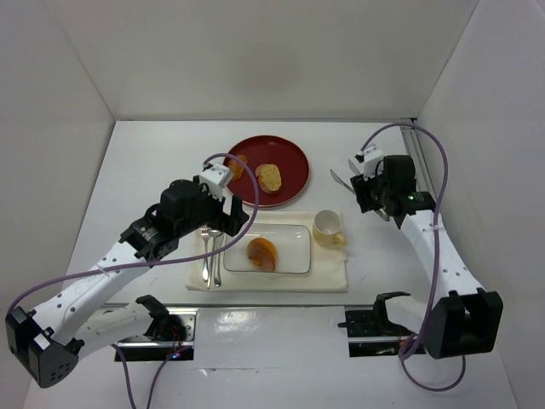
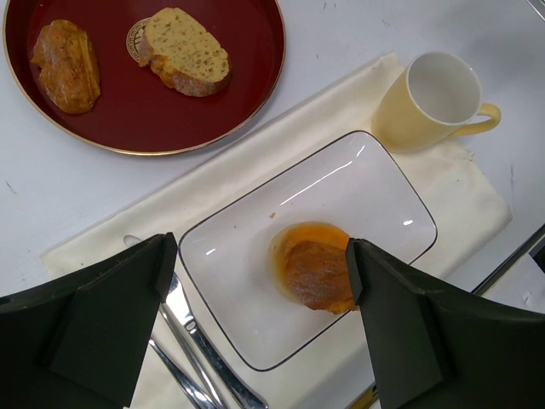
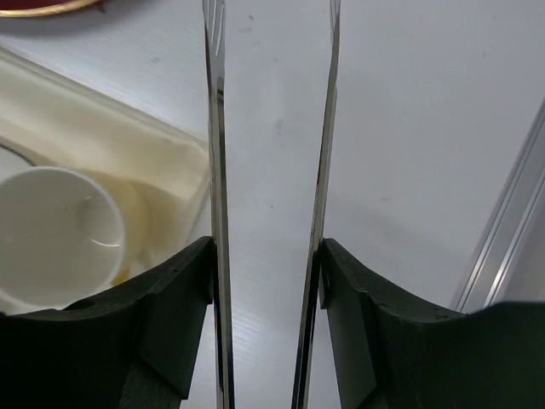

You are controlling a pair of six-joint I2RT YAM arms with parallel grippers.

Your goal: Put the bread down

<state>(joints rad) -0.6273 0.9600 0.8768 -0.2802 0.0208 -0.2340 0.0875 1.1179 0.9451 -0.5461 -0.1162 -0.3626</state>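
The bread [image 1: 261,253] [image 2: 317,271], a round golden-orange roll, lies in the white rectangular plate [image 1: 289,234] [image 2: 247,256], towards its near side. My left gripper [image 1: 225,218] [image 2: 260,260] hangs open above the plate's left part with nothing between its fingers. In the left wrist view the right finger [image 2: 400,332] covers the roll's right edge. My right gripper [image 1: 363,184] [image 3: 266,264] is off to the right of the cup, shut on a pair of metal tongs [image 1: 340,178] [image 3: 217,128]. The tongs' two thin arms press against the inside of the fingers.
A red round plate [image 1: 294,158] [image 2: 128,119] at the back holds a pale beige bread slice [image 1: 269,177] [image 2: 186,51] and a smaller orange-brown chunk [image 1: 237,165] [image 2: 65,66]. A cream cup [image 1: 328,227] [image 2: 434,98] [image 3: 60,234] and cutlery [image 1: 211,256] [image 2: 192,341] flank the white plate on a cream cloth [image 1: 328,277].
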